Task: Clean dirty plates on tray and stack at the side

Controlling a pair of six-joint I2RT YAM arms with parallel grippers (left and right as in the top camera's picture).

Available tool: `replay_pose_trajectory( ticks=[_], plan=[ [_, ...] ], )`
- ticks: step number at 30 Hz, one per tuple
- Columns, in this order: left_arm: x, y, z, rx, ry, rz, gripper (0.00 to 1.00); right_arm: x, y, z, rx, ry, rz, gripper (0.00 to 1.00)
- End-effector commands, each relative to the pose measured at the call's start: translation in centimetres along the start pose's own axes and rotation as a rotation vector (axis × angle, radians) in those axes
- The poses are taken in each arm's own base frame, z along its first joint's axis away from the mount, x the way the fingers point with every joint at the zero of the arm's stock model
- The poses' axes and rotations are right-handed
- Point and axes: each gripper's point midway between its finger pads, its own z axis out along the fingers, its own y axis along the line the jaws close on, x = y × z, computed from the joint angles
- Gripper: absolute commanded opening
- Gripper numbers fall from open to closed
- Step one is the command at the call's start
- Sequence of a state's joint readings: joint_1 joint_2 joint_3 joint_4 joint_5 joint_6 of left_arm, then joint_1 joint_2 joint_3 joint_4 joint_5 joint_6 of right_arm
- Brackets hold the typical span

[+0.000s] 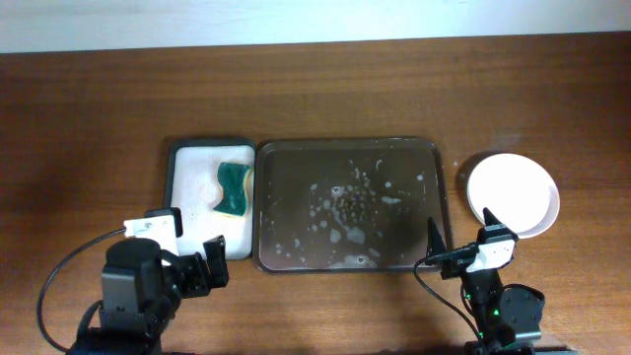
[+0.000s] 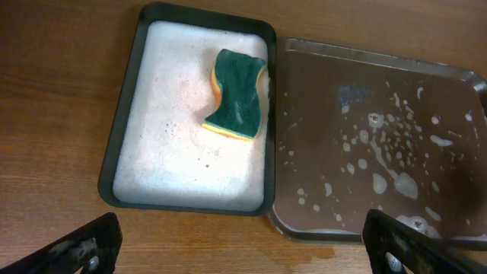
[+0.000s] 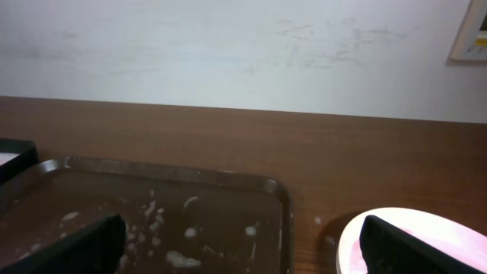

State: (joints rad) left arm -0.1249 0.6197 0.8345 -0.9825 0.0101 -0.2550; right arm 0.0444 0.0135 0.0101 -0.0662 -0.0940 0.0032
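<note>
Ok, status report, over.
Left claw, right claw open, empty. Plates sit right of tray. Tray only suds. Sponge aside, nothing blocking.

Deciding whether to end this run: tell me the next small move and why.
Probably just stop, arms parked. The tray holds only suds and no plate, the plates sit stacked, looking clean, on the table to its right, the sponge lies in the small tray, and both the left claw and right claw are open and empty.
</note>
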Motion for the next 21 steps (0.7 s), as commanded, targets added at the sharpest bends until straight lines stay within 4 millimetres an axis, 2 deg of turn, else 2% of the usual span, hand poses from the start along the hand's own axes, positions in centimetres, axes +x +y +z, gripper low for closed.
replay_pose_trajectory(
  ticks=[1,11,12,14,17,21],
  plan=[
    [0.0,0.2,0.0,-0.011,-0.004,-0.007,0.99,0.1,-0.3,0.0,0.016,0.0,0.001,0.99],
    [0.0,0.2,0.0,-0.01,-0.006,-0.007,1.0,0.1,-0.3,0.0,0.016,0.0,0.001,0.99],
    [0.1,1.0,-0.3,-0.049,-0.02,-0.008,0.99,0.1,-0.3,0.0,0.016,0.0,0.001,0.99],
    [0.4,1.3,-0.3,-0.055,-0.039,-0.009,0.99,0.1,-0.3,0.0,0.016,0.0,0.001,0.99],
    [1.1,1.5,1.2,-0.028,-0.149,0.008,0.99,0.1,-0.3,0.0,0.016,0.0,0.001,0.99],
    [1.5,1.6,3.8,0.032,-0.394,0.015,0.99,0.1,-0.3,0.0,0.016,0.0,0.001,0.99]
  ],
)
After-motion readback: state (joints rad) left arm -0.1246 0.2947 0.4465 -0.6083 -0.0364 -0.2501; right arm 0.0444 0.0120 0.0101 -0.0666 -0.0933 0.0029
